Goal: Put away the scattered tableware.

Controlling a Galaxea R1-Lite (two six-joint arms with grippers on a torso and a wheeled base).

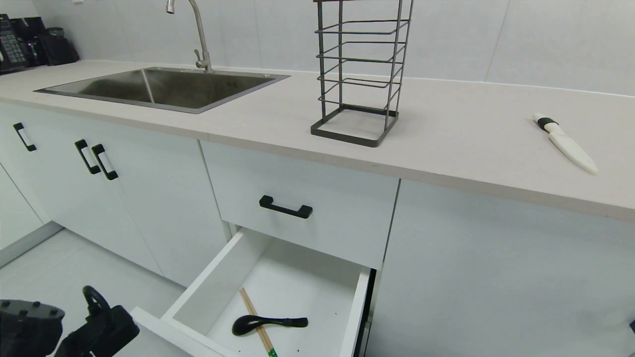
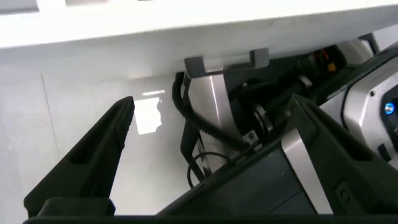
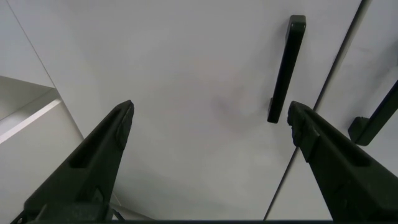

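A white knife (image 1: 565, 144) with a black band lies on the countertop (image 1: 471, 139) at the far right. Below the counter a lower drawer (image 1: 208, 277) stands pulled out; a black spoon (image 1: 268, 323) and a pair of wooden chopsticks (image 1: 250, 307) lie inside it. My left gripper (image 2: 211, 102) is open and holds nothing; in the head view the left arm (image 1: 99, 322) is low, just left of the drawer's front corner. My right gripper (image 3: 211, 109) is open and holds nothing, facing a white cabinet door with a black handle (image 3: 286, 68).
A dark wire dish rack (image 1: 347, 136) stands on the counter's middle. A steel sink (image 1: 163, 89) with a faucet (image 1: 198, 34) is at the left. The upper drawer with its black handle (image 1: 285, 208) is closed above the open one.
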